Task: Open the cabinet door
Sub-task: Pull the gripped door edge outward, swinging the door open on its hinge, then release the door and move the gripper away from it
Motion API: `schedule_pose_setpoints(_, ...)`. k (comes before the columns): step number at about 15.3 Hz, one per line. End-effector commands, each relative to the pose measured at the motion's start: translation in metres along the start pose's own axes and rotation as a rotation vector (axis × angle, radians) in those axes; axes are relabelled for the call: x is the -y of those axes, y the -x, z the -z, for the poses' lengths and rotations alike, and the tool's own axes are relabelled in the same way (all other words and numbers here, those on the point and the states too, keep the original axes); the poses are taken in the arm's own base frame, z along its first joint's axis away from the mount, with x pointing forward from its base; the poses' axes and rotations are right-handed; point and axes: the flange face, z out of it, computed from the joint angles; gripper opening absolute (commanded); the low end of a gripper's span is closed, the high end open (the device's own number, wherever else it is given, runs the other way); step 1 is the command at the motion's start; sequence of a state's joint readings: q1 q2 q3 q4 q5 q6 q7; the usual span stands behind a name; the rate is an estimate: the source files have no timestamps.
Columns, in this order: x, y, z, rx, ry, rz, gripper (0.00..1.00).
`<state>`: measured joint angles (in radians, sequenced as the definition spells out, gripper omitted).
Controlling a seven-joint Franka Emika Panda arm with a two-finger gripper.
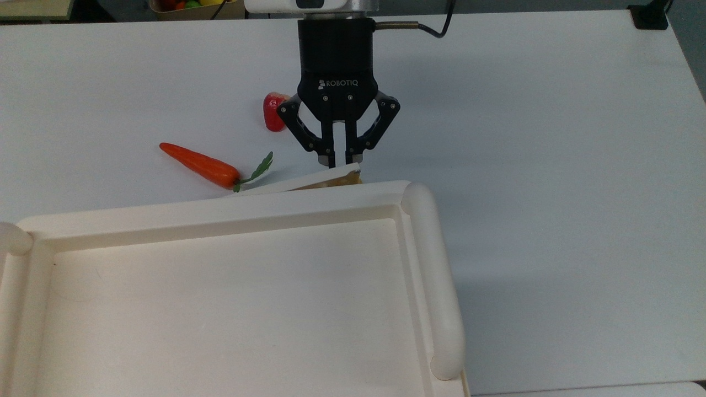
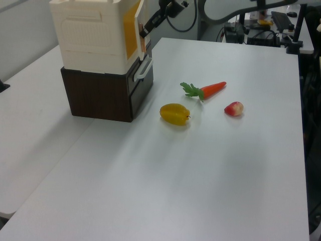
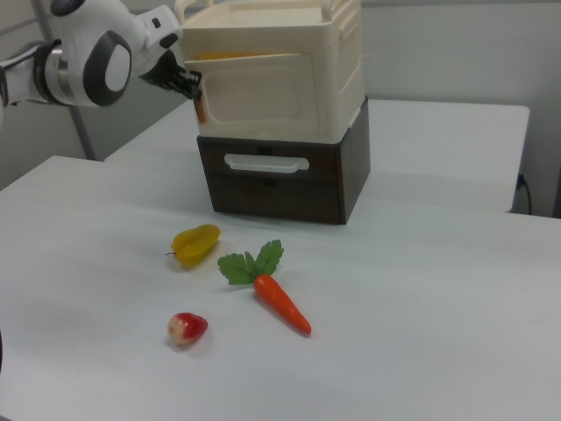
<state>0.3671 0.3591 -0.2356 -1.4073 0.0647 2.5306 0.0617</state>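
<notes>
Pincer (image 1: 339, 160) grips the ajar cabinet door (image 1: 298, 182) edge.

The cabinet (image 1: 237, 298) is seen from close above in the top view; it is viewed across the table from opposite sides in the left view (image 2: 95, 55) and right view (image 3: 280, 79).

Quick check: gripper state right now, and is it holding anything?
Gripper: shut on the free edge of the cabinet door, which stands ajar from the cabinet.
</notes>
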Motion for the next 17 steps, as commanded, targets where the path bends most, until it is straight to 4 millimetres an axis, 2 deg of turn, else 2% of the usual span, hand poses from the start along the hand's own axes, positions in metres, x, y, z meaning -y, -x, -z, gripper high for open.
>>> schedule_pose_setpoints(1,-0.042,0.026,0.014,0.225,0.032,-0.08,0.0)
schedule_pose_setpoints(3,-0.056,0.038,0.027,0.364,0.044,-0.098,0.0)
schedule_pose_setpoints(4,-0.062,0.046,0.033,0.442,0.048,-0.105,0.05)
schedule_pose_setpoints(5,-0.073,0.055,0.037,0.518,0.064,-0.118,0.13)
schedule_pose_setpoints(6,-0.08,0.064,0.04,0.593,0.074,-0.127,0.25)
schedule_pose_setpoints(8,-0.101,0.084,0.047,0.745,0.091,-0.158,0.35)
schedule_pose_setpoints(9,-0.11,0.089,0.052,0.787,0.094,-0.17,0.65)
schedule_pose_setpoints(10,-0.119,0.094,0.055,0.813,0.1,-0.182,1.0)
schedule_pose_setpoints(15,-0.157,0.105,0.058,0.856,0.179,-0.2,1.0)
schedule_pose_setpoints(17,-0.162,0.102,0.071,0.831,0.189,-0.198,1.0)
